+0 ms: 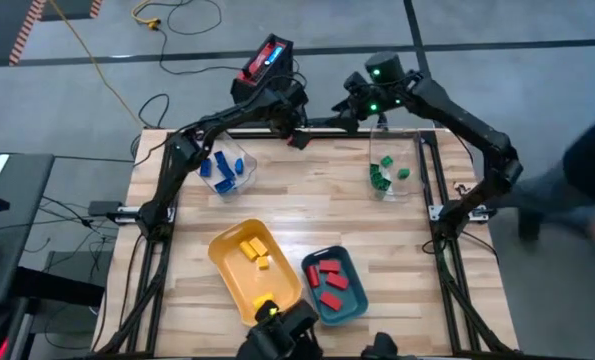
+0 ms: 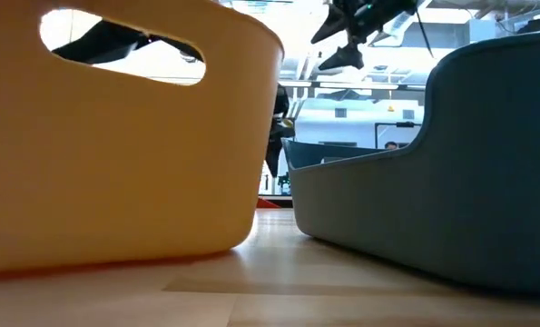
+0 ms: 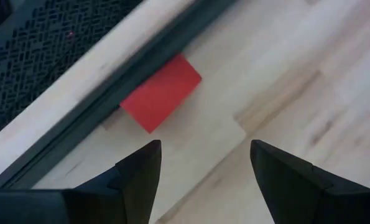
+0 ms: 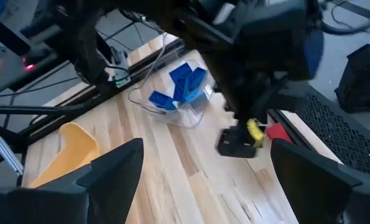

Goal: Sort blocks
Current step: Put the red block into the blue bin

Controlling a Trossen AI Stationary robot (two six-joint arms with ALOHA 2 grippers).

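Left wrist view: left gripper (image 3: pixel 203 180) apart, hovering over red block (image 3: pixel 161 92) by desk (image 3: pixel 309 93) rail. Right gripper (image 4: pixel 203 180) apart, empty, raised over the desk's far side.

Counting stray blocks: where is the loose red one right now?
In the high view the red block lies at the table's far edge, just below the open left gripper, between the two clear containers.

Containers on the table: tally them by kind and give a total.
Yellow tray: 1
Teal tray: 1
Clear containers: 2
Total: 4
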